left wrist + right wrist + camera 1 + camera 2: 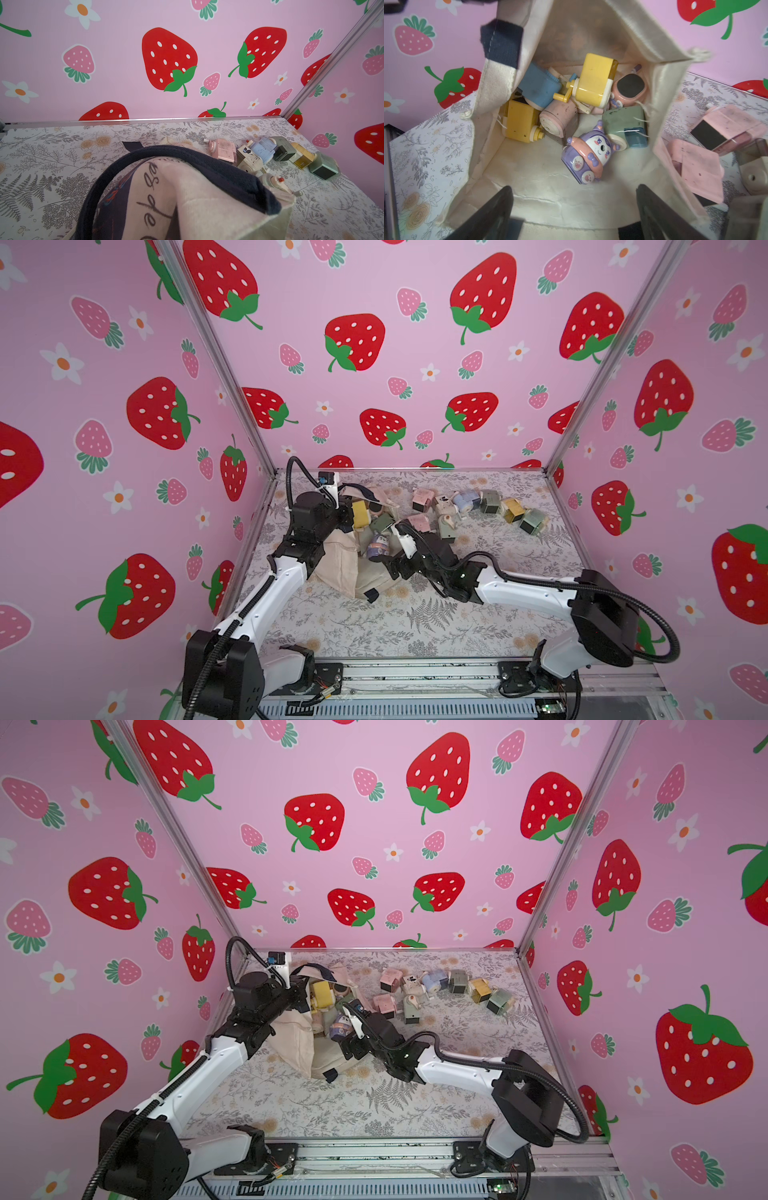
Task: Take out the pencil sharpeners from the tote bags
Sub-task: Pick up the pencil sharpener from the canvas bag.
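About eight pencil sharpeners point(465, 501) are already laid out on the worktop point(415, 614), beside the tote bag point(338, 564) — roughly half the job, it is judged. At least seven are seen inside, the purple sharpener point(583, 158) nearest. The bag's rim is pinched by the closed left fingers point(345, 517); the right fingers point(496, 209) are spread wide and empty at its mouth.

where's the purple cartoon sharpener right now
The purple sharpener lies inside the tote, nearest its mouth, beside the green sharpener, in the right wrist view.
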`<state>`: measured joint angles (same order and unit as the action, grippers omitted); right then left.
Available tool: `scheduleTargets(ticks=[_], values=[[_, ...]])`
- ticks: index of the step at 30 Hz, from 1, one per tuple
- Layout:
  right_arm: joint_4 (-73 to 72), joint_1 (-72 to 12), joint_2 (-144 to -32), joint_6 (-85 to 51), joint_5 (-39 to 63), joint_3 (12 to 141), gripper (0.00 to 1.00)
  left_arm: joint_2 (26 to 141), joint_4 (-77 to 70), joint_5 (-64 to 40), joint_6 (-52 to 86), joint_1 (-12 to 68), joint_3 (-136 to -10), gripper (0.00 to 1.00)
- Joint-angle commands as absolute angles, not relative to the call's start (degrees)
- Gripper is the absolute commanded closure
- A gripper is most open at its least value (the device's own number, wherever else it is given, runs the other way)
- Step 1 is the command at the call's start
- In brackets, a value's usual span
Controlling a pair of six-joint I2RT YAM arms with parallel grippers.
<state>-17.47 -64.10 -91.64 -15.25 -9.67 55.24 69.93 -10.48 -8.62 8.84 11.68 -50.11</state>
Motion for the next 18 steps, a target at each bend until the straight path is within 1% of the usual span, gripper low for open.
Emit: scheduleTargets(ticks=[1,5,9,12,18], values=[[-15.8,-65.0,-95.1,-13.6,-12.9,58.8,0.05,69.1,-17.7,-11.6,8.5,12.0,-54.2,1.00],[-14.6,-65.0,-99.7,-13.8,-15.5,62.1,0.02,69.4,-17.7,-11.7,8.5,12.0,-54.3,1.00],[-14.3,-64.9,-103.7,-13.7,-15.6,65.0,0.00,69.3,-17.6,-11.7,8.5,12.0,-54.3,1.00],[-13.0,-64.5,-106.5,-14.3,-16.0,67.5,0.01,69.2,-17.6,-11.7,8.4,12.0,-54.2,1.00],[-11.1,-61.9,-110.9,-18.6,-12.5,71.3,0.01,69.2,-17.7,-11.6,8.3,12.0,-54.2,1.00]])
